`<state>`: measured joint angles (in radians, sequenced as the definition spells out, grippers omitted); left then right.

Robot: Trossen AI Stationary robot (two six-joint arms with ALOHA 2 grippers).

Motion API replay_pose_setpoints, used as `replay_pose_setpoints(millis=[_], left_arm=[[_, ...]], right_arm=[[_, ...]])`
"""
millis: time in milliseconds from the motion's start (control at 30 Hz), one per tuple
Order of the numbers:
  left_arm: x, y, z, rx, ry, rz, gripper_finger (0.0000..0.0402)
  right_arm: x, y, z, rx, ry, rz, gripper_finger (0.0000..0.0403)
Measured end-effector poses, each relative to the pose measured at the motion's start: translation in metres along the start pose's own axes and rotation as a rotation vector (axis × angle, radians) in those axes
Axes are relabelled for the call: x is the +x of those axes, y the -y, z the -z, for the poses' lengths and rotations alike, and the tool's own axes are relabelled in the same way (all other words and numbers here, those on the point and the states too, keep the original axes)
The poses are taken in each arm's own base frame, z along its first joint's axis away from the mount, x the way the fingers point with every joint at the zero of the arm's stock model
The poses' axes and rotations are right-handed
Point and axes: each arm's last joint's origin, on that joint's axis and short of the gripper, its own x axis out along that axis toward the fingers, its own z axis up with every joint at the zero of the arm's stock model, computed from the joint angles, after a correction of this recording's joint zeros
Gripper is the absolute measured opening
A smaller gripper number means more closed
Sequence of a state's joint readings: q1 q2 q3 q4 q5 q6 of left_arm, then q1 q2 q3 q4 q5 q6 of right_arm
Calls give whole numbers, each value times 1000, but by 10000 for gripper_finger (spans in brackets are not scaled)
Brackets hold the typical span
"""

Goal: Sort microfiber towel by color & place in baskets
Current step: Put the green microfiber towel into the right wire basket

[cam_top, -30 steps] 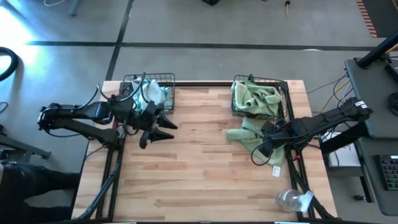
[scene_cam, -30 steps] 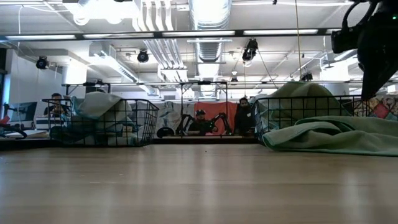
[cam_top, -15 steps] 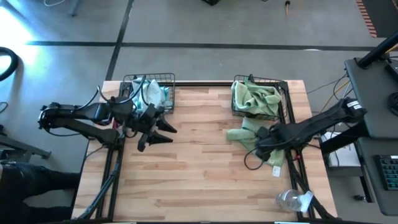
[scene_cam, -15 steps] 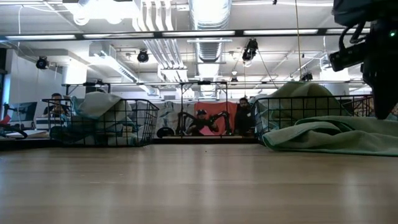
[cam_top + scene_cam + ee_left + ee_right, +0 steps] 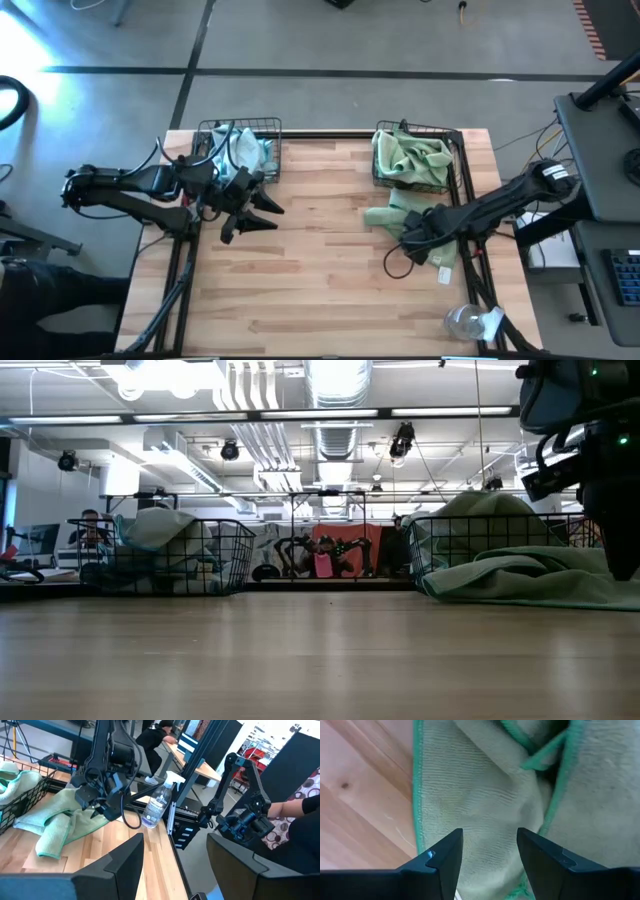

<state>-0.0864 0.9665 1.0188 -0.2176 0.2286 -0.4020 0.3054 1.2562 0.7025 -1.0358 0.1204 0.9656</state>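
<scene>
Pale green towels (image 5: 392,214) lie crumpled on the table just in front of the right basket (image 5: 460,160), which holds more green towels (image 5: 410,155). The left basket (image 5: 275,135) holds light blue towels (image 5: 245,150). My right gripper (image 5: 408,232) is open and low over the loose green towels (image 5: 485,795), its fingers (image 5: 445,855) standing either side of a flat stretch beside a fold. In the low view the right arm (image 5: 615,510) reaches down to the pile (image 5: 540,575). My left gripper (image 5: 278,215) waits open beside the left basket. My right gripper comes at the loose pale green towel (image 5: 470,820) from above, pointing down, with its open fingers at the cloth's surface; whether they touch it I cannot tell.
A clear spray bottle (image 5: 157,805) stands at the table's near right corner (image 5: 470,320). A small white tag (image 5: 445,272) lies near the green pile. Bare wood (image 5: 320,270) fills the middle and near side. People sit at desks beyond the far edge (image 5: 325,555).
My right gripper has come down over the loose green towels, staying open. The towels and the left arm have kept still.
</scene>
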Motion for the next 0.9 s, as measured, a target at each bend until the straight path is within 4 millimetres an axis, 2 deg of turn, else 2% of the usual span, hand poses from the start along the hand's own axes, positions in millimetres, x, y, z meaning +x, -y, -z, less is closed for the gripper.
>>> replay_pose_setpoints(millis=[300,700,900], left_arm=[[0,1,-1,-37,3,1,201],[-11,14,-26,11,51,20,201],[-12,17,-34,22,16,3,201]], right_arm=[[17,-9,-4,-54,-52,73,185],[37,-21,-9,-80,-83,116,185],[37,-21,-9,-77,-76,112,173]])
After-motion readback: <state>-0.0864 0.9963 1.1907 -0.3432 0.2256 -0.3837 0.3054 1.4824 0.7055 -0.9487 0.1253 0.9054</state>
